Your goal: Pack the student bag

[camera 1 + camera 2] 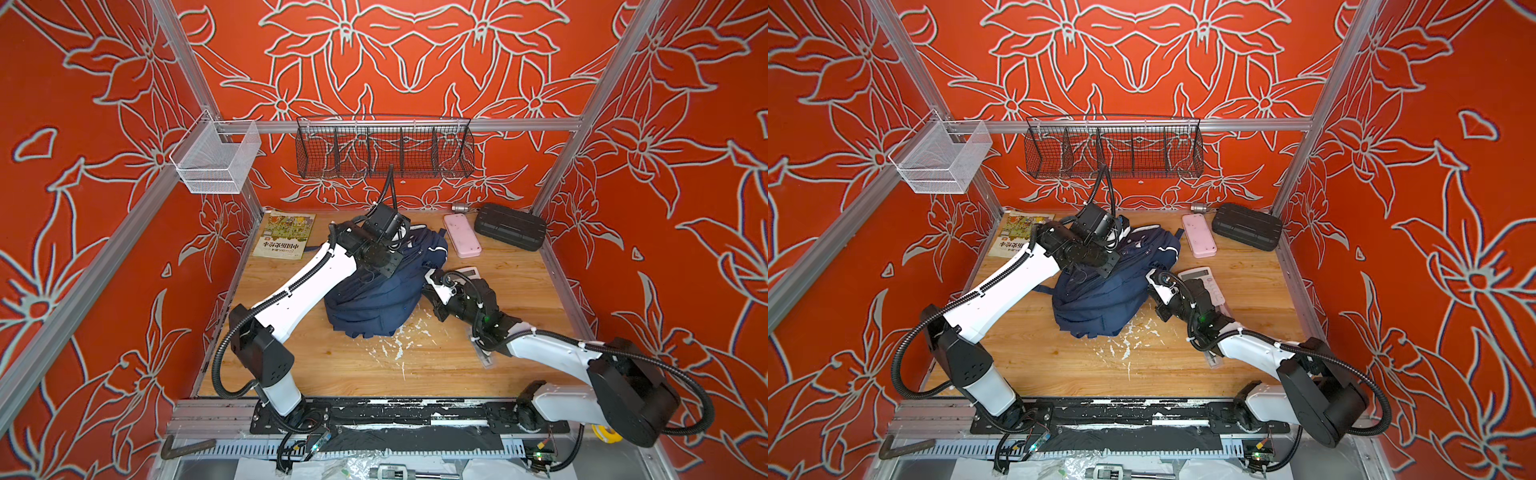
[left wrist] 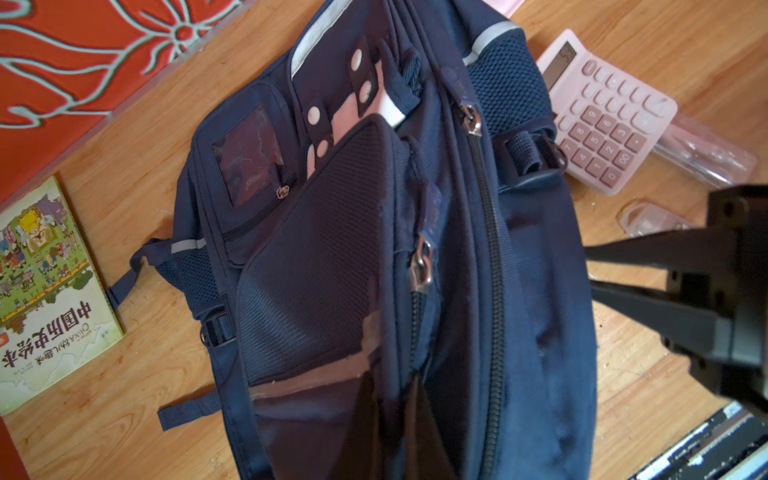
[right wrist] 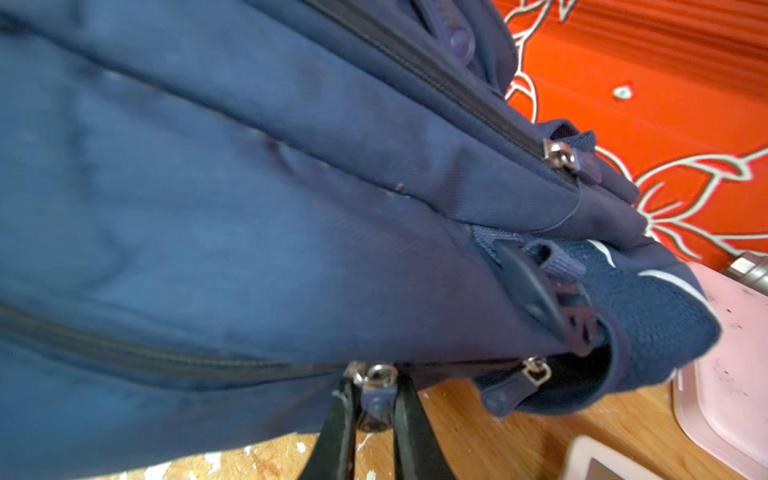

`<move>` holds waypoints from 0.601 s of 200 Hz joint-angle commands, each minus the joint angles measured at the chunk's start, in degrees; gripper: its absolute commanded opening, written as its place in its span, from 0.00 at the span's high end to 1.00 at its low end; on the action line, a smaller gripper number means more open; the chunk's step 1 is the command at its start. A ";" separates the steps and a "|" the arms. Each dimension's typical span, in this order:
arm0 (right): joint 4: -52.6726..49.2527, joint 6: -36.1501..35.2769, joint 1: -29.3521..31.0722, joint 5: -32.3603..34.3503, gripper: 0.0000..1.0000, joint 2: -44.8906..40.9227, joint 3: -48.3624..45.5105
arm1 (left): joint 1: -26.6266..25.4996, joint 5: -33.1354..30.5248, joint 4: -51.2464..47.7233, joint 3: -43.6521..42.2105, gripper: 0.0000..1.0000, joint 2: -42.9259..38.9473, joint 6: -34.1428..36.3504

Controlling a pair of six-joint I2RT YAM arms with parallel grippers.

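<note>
At the centre of the tabletop (image 1: 316, 365) we find the student bag (image 1: 374, 299), long axis front to back. The left gripper (image 2: 395, 399), jaws together, apparently pinches its top fabric. The right gripper (image 3: 376, 419) clamps a side zipper pull (image 3: 376, 401), with the zip running along that axis.

Both top views are looking down over the whole desk (image 1: 332, 374); both wrist views are closely sharing the student bag (image 2: 540, 270).

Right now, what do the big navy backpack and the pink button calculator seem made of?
The navy backpack: woven synthetic-looking fabric, matte, with visible weave, mesh panels and creases. The pink calculator: probably hard plastic, smooth, with moulded rounded keys catching light.
</note>
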 commanded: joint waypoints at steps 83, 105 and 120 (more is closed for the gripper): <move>-9.19 -5.50 -1.57 -14.29 0.47 -1.00 1.18 | 1.56 6.82 11.75 -9.93 1.00 -12.63 19.12; -7.57 -5.33 -4.12 -21.65 0.47 -0.69 0.56 | 2.75 10.14 14.98 -13.20 1.00 -15.02 22.26; -5.55 -4.12 -5.33 -27.88 0.49 0.23 1.00 | 3.28 11.58 17.96 -16.00 1.00 -16.77 24.09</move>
